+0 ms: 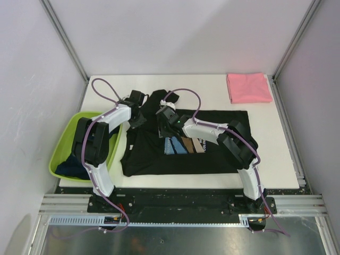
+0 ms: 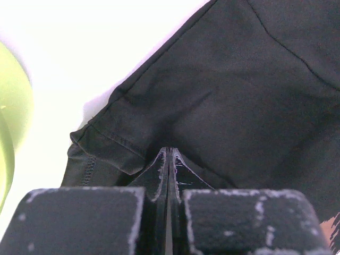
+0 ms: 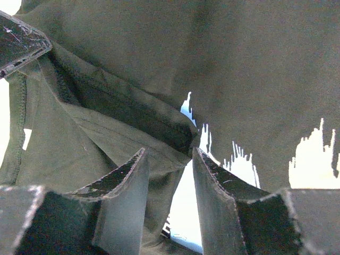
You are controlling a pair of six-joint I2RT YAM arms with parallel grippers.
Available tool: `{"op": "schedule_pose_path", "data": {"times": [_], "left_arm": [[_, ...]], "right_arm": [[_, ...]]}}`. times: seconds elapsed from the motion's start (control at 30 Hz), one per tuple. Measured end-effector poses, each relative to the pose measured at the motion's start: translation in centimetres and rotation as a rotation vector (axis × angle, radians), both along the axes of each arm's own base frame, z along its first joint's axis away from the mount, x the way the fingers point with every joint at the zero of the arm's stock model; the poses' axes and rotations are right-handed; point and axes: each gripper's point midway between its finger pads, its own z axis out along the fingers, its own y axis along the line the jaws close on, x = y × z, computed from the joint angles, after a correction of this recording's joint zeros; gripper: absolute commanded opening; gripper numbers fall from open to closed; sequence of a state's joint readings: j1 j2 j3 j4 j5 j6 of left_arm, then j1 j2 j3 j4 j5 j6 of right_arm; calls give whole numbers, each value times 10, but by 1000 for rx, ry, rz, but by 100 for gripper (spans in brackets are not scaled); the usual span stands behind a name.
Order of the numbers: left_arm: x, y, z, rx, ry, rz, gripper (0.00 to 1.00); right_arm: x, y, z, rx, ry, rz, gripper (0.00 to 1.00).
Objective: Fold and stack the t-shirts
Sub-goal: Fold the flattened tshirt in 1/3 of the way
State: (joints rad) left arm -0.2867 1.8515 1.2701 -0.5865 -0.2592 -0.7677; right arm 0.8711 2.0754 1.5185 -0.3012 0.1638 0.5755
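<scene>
A black t-shirt (image 1: 212,154) with a blue, brown and white chest print (image 1: 183,144) lies spread across the table's middle. My left gripper (image 1: 138,121) is at its upper left, by a sleeve. In the left wrist view its jaws (image 2: 170,151) are shut, tips pinched into the black cloth (image 2: 239,95), which rises slightly off the table. My right gripper (image 1: 169,130) hangs over the chest. Its jaws (image 3: 170,151) stand open above a bunched hem of the shirt (image 3: 255,64), beside the print (image 3: 313,164), gripping nothing. A folded pink t-shirt (image 1: 248,87) lies at the back right.
A lime-green basin (image 1: 64,141) stands at the table's left edge, beside my left arm, with dark navy cloth (image 1: 71,167) in it. Its rim (image 2: 13,106) shows at the left of the left wrist view. Grey walls and metal posts close in the white table (image 1: 202,87).
</scene>
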Motion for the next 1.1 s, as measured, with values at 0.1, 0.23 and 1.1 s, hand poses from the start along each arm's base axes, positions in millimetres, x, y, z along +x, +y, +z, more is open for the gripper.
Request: {"op": "schedule_pose_path", "data": {"times": [0.1, 0.23, 1.1], "left_arm": [[0, 0, 0, 0, 0, 0, 0], [0, 0, 0, 0, 0, 0, 0], [0, 0, 0, 0, 0, 0, 0]], "right_arm": [[0, 0, 0, -1, 1, -1, 42], [0, -1, -1, -4, 3, -1, 42], [-2, -3, -15, -18, 31, -25, 0]]}}
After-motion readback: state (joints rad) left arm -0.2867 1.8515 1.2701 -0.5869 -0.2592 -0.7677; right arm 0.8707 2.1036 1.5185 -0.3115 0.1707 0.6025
